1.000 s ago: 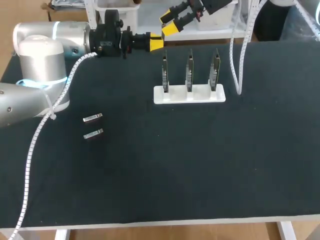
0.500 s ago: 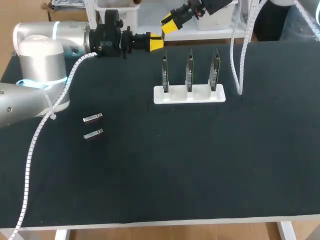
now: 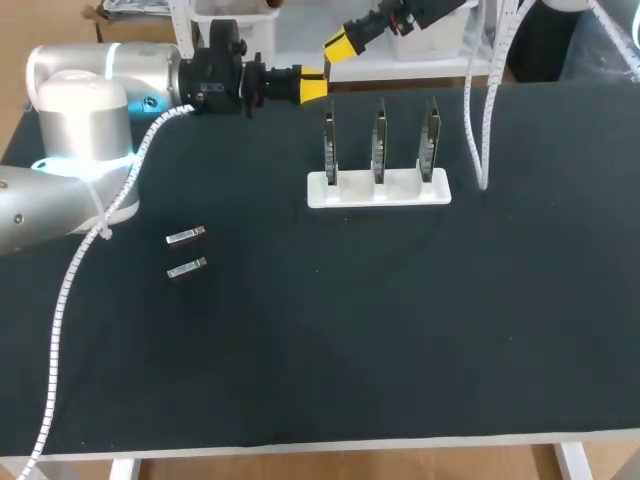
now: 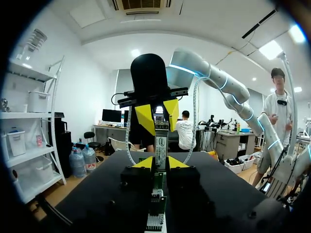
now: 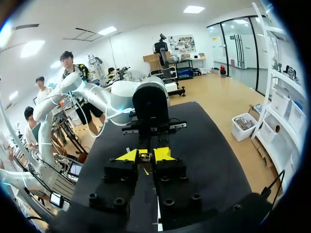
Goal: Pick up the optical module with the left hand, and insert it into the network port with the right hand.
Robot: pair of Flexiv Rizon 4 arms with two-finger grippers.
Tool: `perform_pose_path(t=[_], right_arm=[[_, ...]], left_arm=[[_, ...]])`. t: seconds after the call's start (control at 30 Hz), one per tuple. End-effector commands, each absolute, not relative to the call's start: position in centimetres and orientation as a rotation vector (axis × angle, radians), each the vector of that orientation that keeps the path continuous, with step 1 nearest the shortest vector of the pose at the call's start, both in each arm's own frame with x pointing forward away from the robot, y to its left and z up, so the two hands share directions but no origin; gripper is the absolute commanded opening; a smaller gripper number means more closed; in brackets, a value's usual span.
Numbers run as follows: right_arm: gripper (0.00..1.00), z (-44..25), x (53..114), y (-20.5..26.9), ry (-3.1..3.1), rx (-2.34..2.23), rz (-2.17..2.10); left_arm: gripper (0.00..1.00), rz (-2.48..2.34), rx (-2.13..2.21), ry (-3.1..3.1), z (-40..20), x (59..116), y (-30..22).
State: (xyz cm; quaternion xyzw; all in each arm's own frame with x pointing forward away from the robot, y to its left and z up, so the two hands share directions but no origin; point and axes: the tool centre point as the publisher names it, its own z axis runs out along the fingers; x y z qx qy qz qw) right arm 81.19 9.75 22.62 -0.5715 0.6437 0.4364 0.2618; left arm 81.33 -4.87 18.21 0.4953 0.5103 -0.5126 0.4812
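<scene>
Where the two arms meet above the far edge of the desk [image 3: 400, 330], note that the left tool [image 3: 312, 86] is clenched on one end of the module [image 4: 160, 145]. The right tool [image 3: 338, 47] grasps its other end. You see two loose modules [image 3: 186, 237] lying on the desk near the left arm, well apart from the white rack [image 3: 378, 190] of three upright ports [image 3: 379, 135].

Bright, even overhead light. The matte black tabletop [image 3: 400, 330] holds faint soft shadows; the glossy silver left arm [image 3: 75, 110] glints.
</scene>
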Motion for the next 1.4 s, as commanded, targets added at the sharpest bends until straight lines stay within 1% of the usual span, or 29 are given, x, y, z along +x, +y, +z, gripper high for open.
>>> perform_pose_path(t=[0.03,0.37,0.4,0.43,0.47,1.13,1.4], right_arm=[[0.0,22.8,81.4,9.6,1.725,-1.58,1.24],[0.0,22.7,81.1,9.6,1.721,-1.582,1.238],[0.0,22.7,81.1,9.5,1.72,-1.582,1.238],[0.0,22.7,81.1,9.5,1.72,-1.583,1.236],[0.0,22.7,81.1,9.5,1.721,-1.583,1.235],[0.0,23.1,81.2,9.3,1.708,-1.595,1.226],[0.0,23.1,81.2,9.3,1.699,-1.603,1.23]], left_arm=[[0.0,-1.246,1.205,1.246,18.1,81.6,-4.8],[0.0,-1.246,1.205,1.246,18.1,81.6,-4.8],[0.26,-1.246,1.205,1.246,18.1,81.6,-4.8],[0.87,-1.246,1.205,1.246,18.1,81.6,-4.8],[1.0,-1.246,1.205,1.246,18.1,81.6,-4.8],[1.0,-1.192,1.261,1.313,18.2,81.6,-4.6],[1.0,-1.088,1.331,1.43,18.3,81.5,-2.4]])
